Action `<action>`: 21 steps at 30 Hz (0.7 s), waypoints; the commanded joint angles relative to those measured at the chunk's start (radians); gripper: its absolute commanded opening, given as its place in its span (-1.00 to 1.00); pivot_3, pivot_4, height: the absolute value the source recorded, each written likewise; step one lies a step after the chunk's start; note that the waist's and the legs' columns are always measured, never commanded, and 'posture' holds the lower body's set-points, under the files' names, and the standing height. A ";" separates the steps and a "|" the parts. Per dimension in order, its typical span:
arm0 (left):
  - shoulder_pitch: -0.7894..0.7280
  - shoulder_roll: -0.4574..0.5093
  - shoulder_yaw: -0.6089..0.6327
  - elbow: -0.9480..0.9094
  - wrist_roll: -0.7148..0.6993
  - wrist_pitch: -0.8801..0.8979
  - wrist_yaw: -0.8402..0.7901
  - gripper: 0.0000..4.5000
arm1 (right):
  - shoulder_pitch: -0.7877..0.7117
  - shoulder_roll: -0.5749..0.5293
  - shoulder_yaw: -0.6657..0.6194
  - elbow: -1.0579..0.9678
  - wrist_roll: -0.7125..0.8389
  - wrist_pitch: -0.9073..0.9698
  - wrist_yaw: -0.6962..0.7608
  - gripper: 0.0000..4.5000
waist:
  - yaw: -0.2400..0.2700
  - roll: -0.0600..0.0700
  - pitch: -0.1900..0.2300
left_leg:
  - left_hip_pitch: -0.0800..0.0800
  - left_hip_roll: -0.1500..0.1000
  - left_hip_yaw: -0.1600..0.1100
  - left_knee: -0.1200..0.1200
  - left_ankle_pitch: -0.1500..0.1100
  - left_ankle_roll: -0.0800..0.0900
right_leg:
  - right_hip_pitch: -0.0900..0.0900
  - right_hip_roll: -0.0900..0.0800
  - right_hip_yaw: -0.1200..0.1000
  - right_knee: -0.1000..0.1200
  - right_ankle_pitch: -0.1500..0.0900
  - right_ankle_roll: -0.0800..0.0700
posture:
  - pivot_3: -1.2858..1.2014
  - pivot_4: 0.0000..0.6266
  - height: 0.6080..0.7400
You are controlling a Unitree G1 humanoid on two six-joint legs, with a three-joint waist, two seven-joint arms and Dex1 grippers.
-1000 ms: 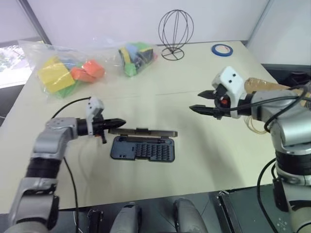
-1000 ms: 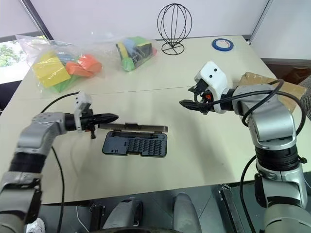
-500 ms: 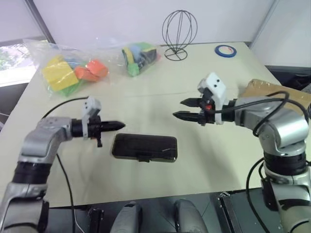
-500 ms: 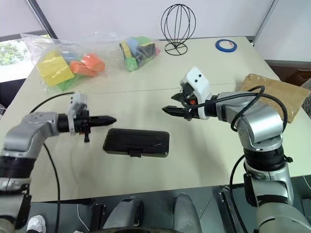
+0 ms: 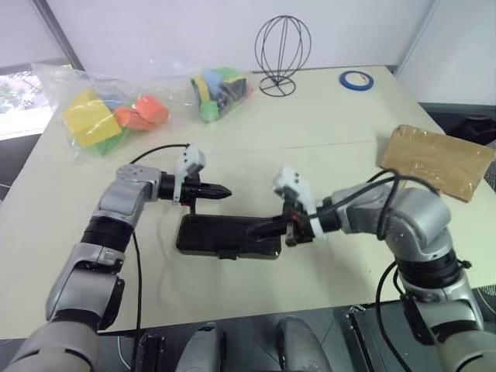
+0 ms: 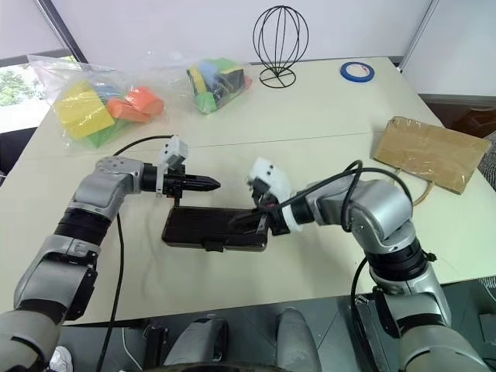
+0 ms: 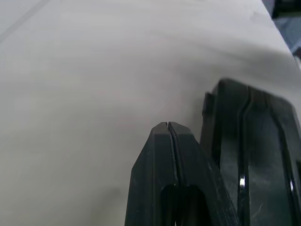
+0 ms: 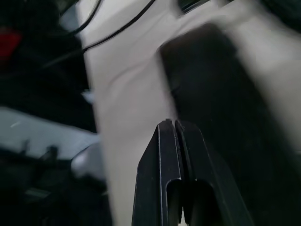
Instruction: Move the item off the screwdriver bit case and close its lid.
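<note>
Screwdriver bit case (image 6: 215,229) lies flat on the table (image 6: 310,116) with its lid (image 5: 232,232) down over the base, directly under the tips of your right gripper (image 6: 246,221) and just below and beside the tips of your left gripper (image 6: 208,184). The brown paper bag (image 6: 425,153) sits well off to the far side of your right arm, clear of the case, so you can judge the first step finished and the closing step in hand.

Both grippers have their fingers pressed together, holding nothing. Your right gripper's tips hover over the lid's top. Your left gripper points along the table just past the case's far long edge.

What you likely need next is a firm downward press near the small black latch (image 5: 227,255) on the case's near edge, the side away from your left gripper, to be sure it has caught; a lid lying flat is not proof of a latched one.

Your head views give the whole layout: case, bag, bags of coloured blocks (image 6: 105,105). Your left wrist view adds the case's ribbed dark edge (image 7: 254,141) close beside the closed fingers (image 7: 164,165). Your right wrist view, blurred, shows closed fingers (image 8: 175,155) over a dark surface, probably the lid.
</note>
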 commanded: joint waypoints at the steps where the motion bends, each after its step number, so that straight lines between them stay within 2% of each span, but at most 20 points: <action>1: -0.035 -0.017 -0.010 0.047 0.034 -0.061 -0.029 -1.00 | 0.015 0.007 0.065 -0.023 0.020 -0.046 0.017 -0.98 | 0.001 0.000 0.000 | 0.000 0.000 0.000 0.000 0.000 0.000 | 0.000 0.000 0.000 0.000 0.000 0.000 | 0.03 -0.52 1.00; 14: -0.054 -0.067 0.001 0.120 0.076 -0.114 -0.040 -1.00 | 0.052 0.021 0.258 0.050 -0.118 -0.159 -0.078 -0.98 | 0.001 0.000 0.000 | 0.000 0.000 -0.001 0.001 0.000 0.000 | 0.000 0.000 0.000 0.000 0.000 0.000 | 0.03 -0.52 1.00; 21: 0.004 -0.054 0.002 0.049 0.073 -0.100 -0.042 -1.00 | 0.053 0.073 0.256 0.129 -0.217 -0.177 -0.205 -0.98 | -0.004 -0.001 -0.001 | 0.001 0.000 -0.001 0.002 0.000 0.000 | 0.000 0.000 0.000 0.002 0.000 0.000 | 0.03 -0.52 1.00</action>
